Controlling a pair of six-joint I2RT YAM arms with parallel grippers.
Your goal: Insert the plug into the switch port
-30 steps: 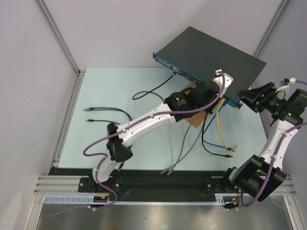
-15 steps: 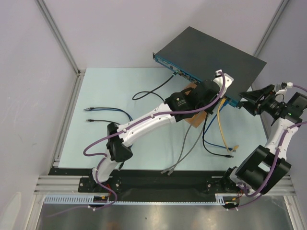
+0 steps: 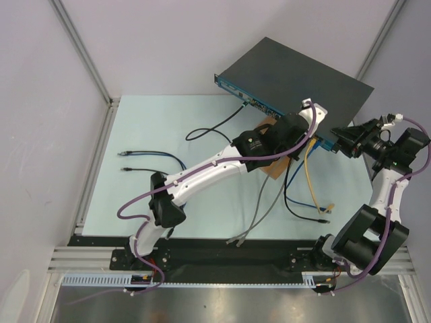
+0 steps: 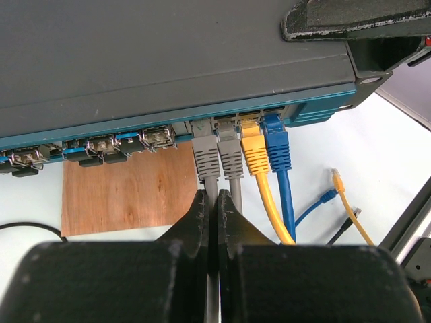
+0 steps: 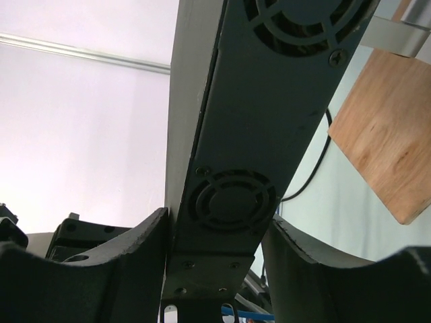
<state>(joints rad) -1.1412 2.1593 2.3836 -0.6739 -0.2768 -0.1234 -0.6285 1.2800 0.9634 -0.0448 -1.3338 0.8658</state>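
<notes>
Switch point(image 3: 296, 70) at the worktop's point(image 3: 168, 182) one o'clock, its four o'clock end clamped in the right pincer point(image 5: 219, 223) for steadiness; left pincer point(image 4: 214, 208) clenched on the grey cable point(image 4: 210, 185) just behind the plug point(image 4: 206, 151) (apparently seated) to drive it home

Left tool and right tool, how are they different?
The left tool is pinched shut on a thin gray cable; the right tool stands spread around the switch's thick end. The left tool works at the blue front with the sockets, the right tool at the side with the fan grilles. Both are black, two-fingered, and at the switch.
</notes>
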